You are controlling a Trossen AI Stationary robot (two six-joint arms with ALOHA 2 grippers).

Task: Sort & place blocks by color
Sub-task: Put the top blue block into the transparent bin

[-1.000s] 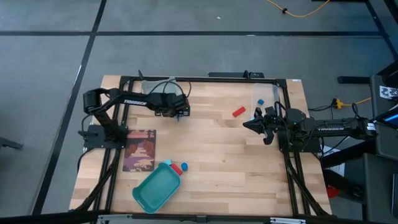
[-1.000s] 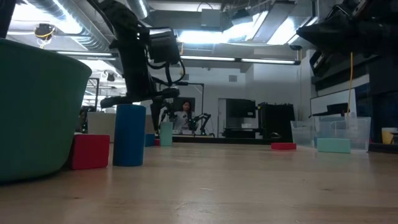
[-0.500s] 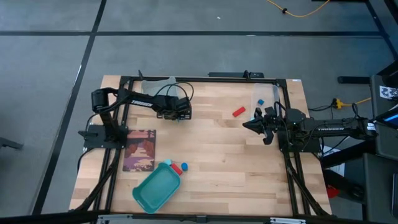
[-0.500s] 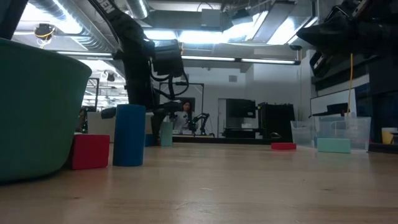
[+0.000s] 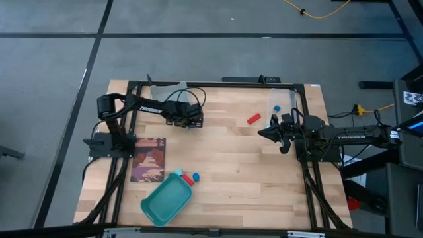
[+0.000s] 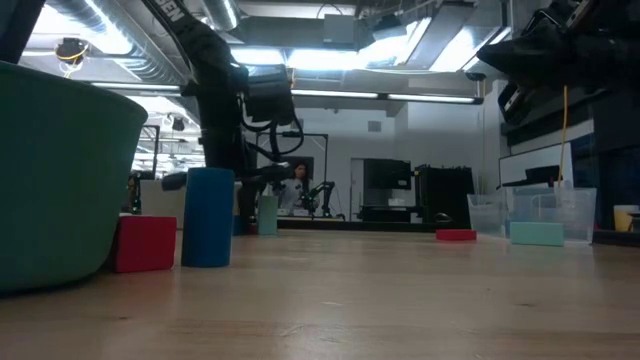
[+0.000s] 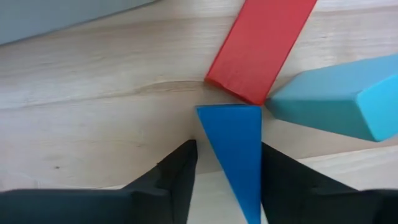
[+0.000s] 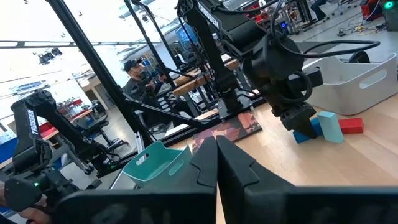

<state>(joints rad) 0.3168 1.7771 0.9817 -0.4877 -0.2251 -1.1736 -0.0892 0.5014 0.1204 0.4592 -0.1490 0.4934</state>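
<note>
Left gripper [image 7: 224,180]: the two dark fingers [image 7: 177,171] stand parted to either side of a dark blue wedge block [image 7: 235,149], flanking its long faces; we cannot tell whether the pads touch it, so we log them as spread, not clamped. The wedge lies flat on the wooden surface [image 7: 93,112]. A red plank block [image 7: 261,46] lies just beyond it, one corner touching or nearly touching the wedge's wide end, and a light cyan block [image 7: 336,99] sits hard by. From above, this gripper [image 5: 190,119] is low over the cluster toward the far left of the surface, near a clear bin [image 5: 162,89]. We judge the wedge light, rigid and smooth-painted; its sides taper, so a pinch there could squirt it out. Better to take it across the two flat parallel faces, near the thick end, clear of its neighbours. The right gripper [image 5: 264,133] waits above the surface on the right, fingers drawn together with nothing between them. Elsewhere, a red block [image 5: 254,119] lies loose mid-surface, and a red [image 5: 188,179], a blue [image 5: 195,176] and a cyan block [image 5: 177,172] sit beside the teal tray [image 5: 165,201].
</note>
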